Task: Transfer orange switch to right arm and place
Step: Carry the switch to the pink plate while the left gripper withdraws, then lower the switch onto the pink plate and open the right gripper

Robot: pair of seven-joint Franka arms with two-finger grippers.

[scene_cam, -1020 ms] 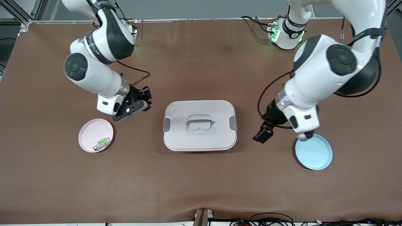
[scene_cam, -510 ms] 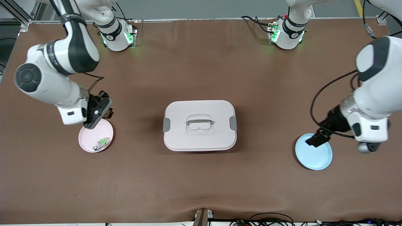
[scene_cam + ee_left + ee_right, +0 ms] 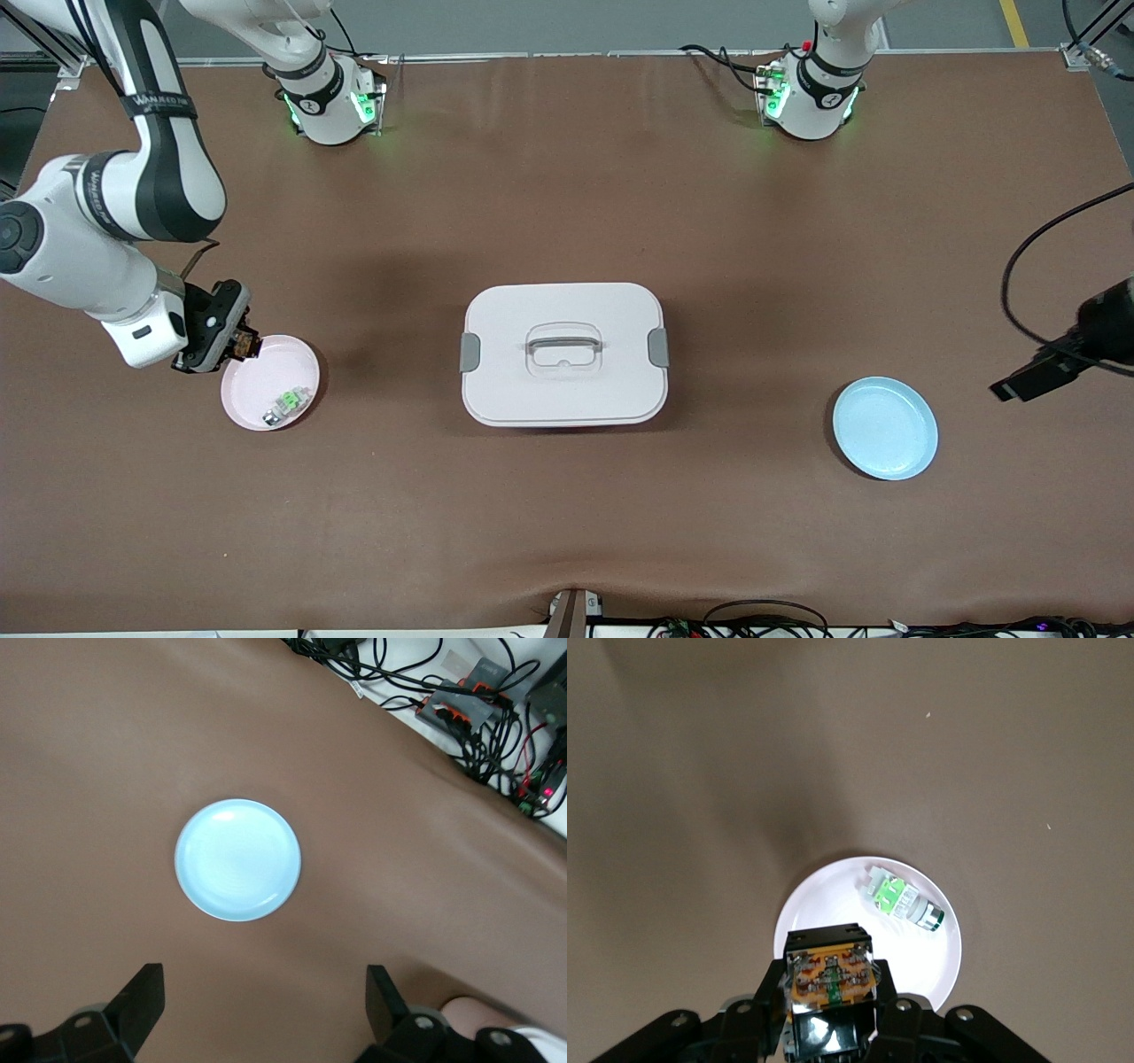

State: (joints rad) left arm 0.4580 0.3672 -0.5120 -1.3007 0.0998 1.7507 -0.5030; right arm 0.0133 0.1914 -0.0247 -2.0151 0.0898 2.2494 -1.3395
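The orange switch (image 3: pixel 245 344), black with an orange middle, is gripped in my right gripper (image 3: pixel 232 341). It hangs over the rim of the pink plate (image 3: pixel 257 377) at the right arm's end. In the right wrist view the switch (image 3: pixel 830 974) sits between the closed fingers, above the plate (image 3: pixel 921 966), which looks white there. My left gripper (image 3: pixel 1028 381) is open and empty over the table at the left arm's end, beside the blue plate (image 3: pixel 884 428). In the left wrist view its fingers (image 3: pixel 146 992) stand wide apart and the blue plate (image 3: pixel 237 859) lies empty.
A small green-and-silver part (image 3: pixel 286 403) lies on the pink plate and also shows in the right wrist view (image 3: pixel 902 901). A pale lidded box (image 3: pixel 563 354) with a handle stands mid-table. Cables (image 3: pixel 461 700) lie off the table's edge.
My right gripper carried the orange switch from beside the box to over the pink plate's rim. My left arm drew back from the blue plate toward its end of the table.
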